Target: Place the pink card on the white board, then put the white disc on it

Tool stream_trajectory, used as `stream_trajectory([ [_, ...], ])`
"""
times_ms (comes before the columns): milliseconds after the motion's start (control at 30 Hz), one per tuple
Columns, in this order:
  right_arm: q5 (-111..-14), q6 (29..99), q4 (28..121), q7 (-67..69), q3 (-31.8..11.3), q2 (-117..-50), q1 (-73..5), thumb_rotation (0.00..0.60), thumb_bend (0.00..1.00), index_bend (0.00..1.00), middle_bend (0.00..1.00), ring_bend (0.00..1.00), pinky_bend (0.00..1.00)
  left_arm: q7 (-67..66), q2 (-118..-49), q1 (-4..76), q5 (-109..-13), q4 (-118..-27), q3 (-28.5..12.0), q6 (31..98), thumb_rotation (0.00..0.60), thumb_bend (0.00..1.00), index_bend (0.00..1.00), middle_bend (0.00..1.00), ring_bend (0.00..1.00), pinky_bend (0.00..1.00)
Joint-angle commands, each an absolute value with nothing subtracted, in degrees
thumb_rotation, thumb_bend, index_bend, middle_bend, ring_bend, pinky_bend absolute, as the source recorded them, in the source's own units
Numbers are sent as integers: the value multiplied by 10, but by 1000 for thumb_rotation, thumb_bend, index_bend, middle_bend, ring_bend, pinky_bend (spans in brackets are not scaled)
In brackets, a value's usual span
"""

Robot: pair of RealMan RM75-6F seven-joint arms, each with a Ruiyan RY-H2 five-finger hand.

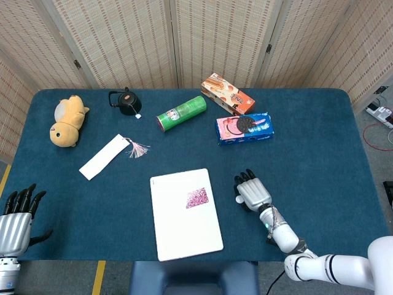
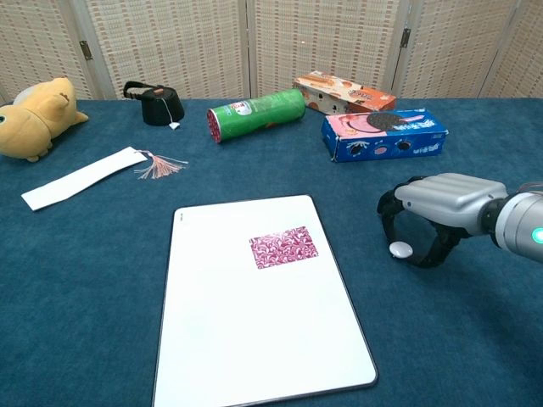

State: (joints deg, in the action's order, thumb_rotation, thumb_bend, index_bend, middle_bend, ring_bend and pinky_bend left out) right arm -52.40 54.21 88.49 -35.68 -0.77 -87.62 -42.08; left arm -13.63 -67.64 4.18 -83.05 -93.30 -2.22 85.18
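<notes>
blue cloth covers the table [image 2: 475, 356], w/ woven screens at the far side. the white board [image 2: 254, 331] lies near the middle, and the pink card [image 2: 283, 247] is already on it, flat, in the far right part. the white disc [image 2: 400, 249] sits on the cloth just right of the board. the right hand [image 2: 437, 208] arches over the disc, fingers curled down around it; i can't tell if they pinch it yet. the left hand [image 1: 15, 215] waits at the near left edge, fingers apart, holding nothing. i think the best way: pinch the disc's rim gently, lift straight up, move left & set it flat on the card w/o nudging the card.
</notes>
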Motion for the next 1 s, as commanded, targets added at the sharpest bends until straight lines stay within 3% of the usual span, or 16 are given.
stream_trajectory([
  [33, -527, 547, 900, -356, -12, -868, -421, 600, 392, 477, 194, 94, 30, -136, -676, 42, -830, -933, -22, 852, 600, 131, 166, 53, 82, 0],
  [367, -531, 547, 942, -385, -41, -868, -452, 600, 392, 478, 194, 92, 29, -136, -672, 42, -831, -937, -23, 854, 600, 132, 166, 53, 82, 0],
  [667, -467, 528, 932, -447, -71, -913, -514, 600, 392, 479, 194, 93, 29, -135, -671, 39, -830, -937, -23, 858, 600, 131, 166, 53, 82, 0],
  [1000, -402, 527, 901, -503, -77, -959, -571, 600, 392, 479, 191, 92, 29, -127, -670, 33, -828, -930, -20, 859, 600, 131, 166, 53, 82, 0],
])
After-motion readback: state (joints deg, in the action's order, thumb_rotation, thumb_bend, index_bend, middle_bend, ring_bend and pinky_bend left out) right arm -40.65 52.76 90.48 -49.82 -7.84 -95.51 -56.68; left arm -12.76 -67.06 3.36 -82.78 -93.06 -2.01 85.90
